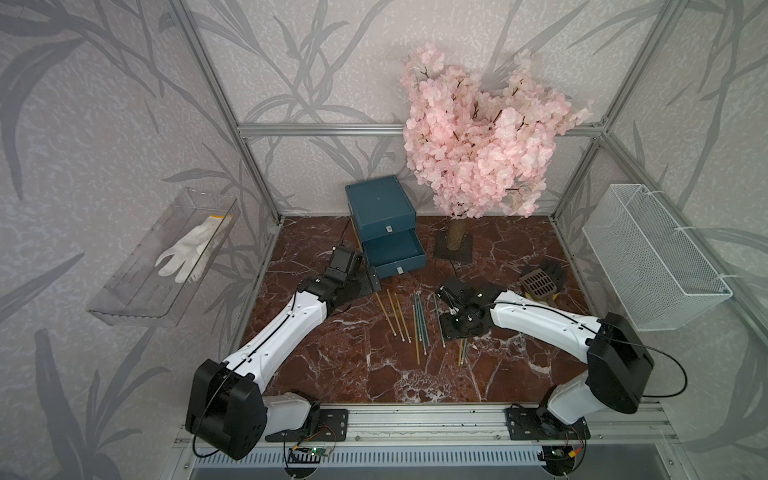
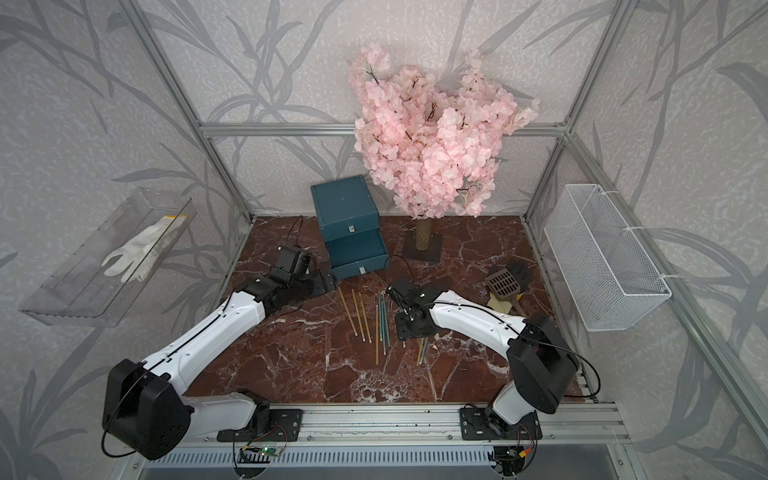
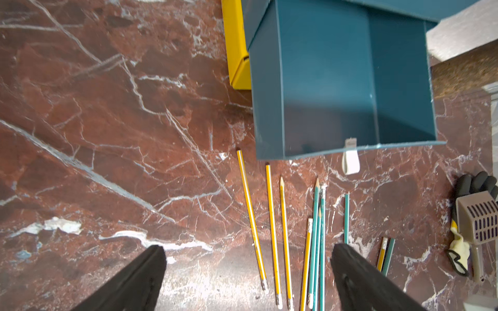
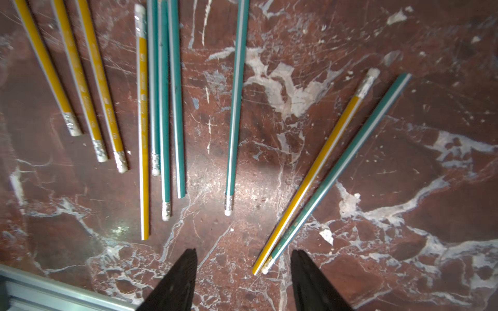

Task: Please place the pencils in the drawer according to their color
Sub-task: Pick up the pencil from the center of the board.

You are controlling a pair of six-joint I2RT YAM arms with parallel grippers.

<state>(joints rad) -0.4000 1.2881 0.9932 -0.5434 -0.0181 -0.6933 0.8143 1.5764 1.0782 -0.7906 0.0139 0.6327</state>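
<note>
Chest: in both top views the drawer (image 1: 380,208) (image 2: 345,205) stands at upper centre on the marble table (image 1: 332,374), with its middle tray (image 1: 395,249) pulled out toward the lower edge.
Pencils: the pencils (image 1: 401,318) lie loose at frame centre, just below the chest. Yellow ones fan out on the left and teal ones lie beside them on the right. Two more poke out below the right arm (image 1: 540,320).
Arms: your left arm (image 1: 286,328) reaches up to the chest's left side. The right one ends over the right edge of the pencils. You cannot judge the fingertips from up here.
Clutter: blossom tree (image 1: 478,145) to the right of the chest, slotted scoop (image 1: 540,284) at centre right.
Left wrist view: your left gripper (image 3: 248,247) is spread wide and grips nothing. It hangs near the chest end of the yellow pencils. The teal tray lies beyond their points, with the yellow drawer (image 3: 237,53) beside it.
Right wrist view: your right gripper (image 4: 244,253) has its jaws apart. The fingers (image 4: 175,282) touch nothing. A yellow-and-teal pair (image 4: 319,167) lies side by side, touching, its near ends just ahead of the gap. A single teal pencil (image 4: 236,107) lies apart from the rest.
</note>
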